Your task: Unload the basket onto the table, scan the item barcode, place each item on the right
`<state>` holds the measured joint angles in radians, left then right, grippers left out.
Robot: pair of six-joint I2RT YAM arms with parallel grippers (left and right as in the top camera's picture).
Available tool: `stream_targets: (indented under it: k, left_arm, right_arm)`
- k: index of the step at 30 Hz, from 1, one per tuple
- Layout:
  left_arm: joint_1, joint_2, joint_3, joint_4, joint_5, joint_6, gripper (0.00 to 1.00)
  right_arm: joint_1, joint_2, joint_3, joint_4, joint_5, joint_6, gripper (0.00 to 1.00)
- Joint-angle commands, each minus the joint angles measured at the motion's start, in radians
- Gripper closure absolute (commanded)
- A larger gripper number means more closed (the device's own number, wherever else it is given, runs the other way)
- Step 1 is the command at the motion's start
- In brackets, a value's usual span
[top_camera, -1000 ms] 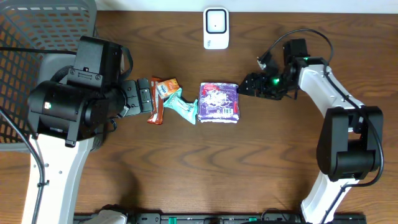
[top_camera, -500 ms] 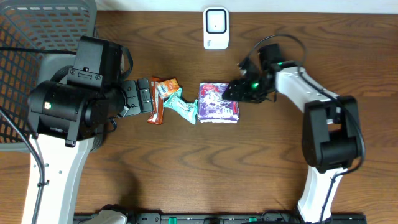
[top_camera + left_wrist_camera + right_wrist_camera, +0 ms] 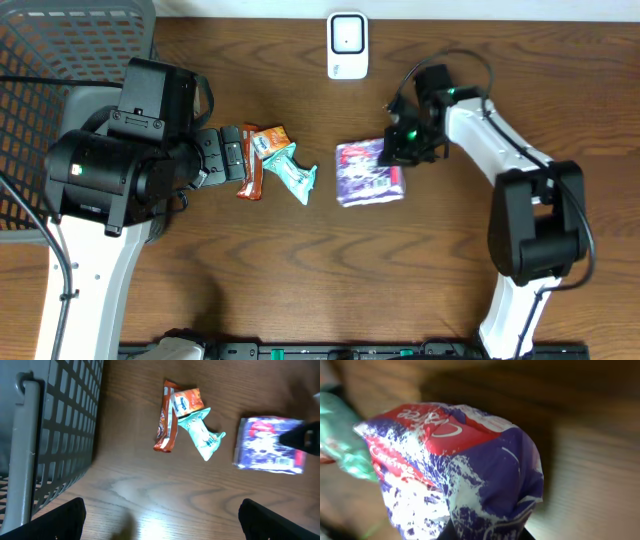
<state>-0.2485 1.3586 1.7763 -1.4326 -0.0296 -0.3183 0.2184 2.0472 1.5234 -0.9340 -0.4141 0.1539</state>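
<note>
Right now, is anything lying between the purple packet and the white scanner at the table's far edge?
Nothing visible. The right end effector is shut on the purple packet, and only tabletop shows between it and the white scanner. The other snacks lie off that path.

Dark brown wood-grain table (image 3: 300, 270) fills nearly all of the overhead view, grain running L-R. Grey mesh basket (image 3: 40, 60) at far-left corner, w/ a thick rim bar in the left wrist view. Thin pale strip (image 3: 230, 8) along far edge, wall or floor unclear. Black rail (image 3: 330, 352) along near edge. Soft glare on the wood nr the basket
</note>
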Motion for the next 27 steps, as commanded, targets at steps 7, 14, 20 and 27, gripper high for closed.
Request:
stream_targets:
  k: [7,14,20,27]
  left_arm:
    - [0.003,0.0,-0.001,-0.003,-0.005,-0.015,0.02]
    - [0.003,0.0,-0.001,-0.003,-0.005,-0.015,0.02]
    - [0.003,0.0,-0.001,-0.003,-0.005,-0.015,0.02]
    - [0.003,0.0,-0.001,-0.003,-0.005,-0.015,0.02]
  right_arm:
    - [0.103,-0.146,0.145,-0.254,1.094,0.283,0.99]
    - [0.112,-0.137,0.04,-0.128,1.113,0.294,0.99]
    - [0.168,-0.135,-0.014,-0.043,0.877,0.294,0.93]
    - [0.249,-0.136,-0.007,0.137,0.54,0.293,0.42]
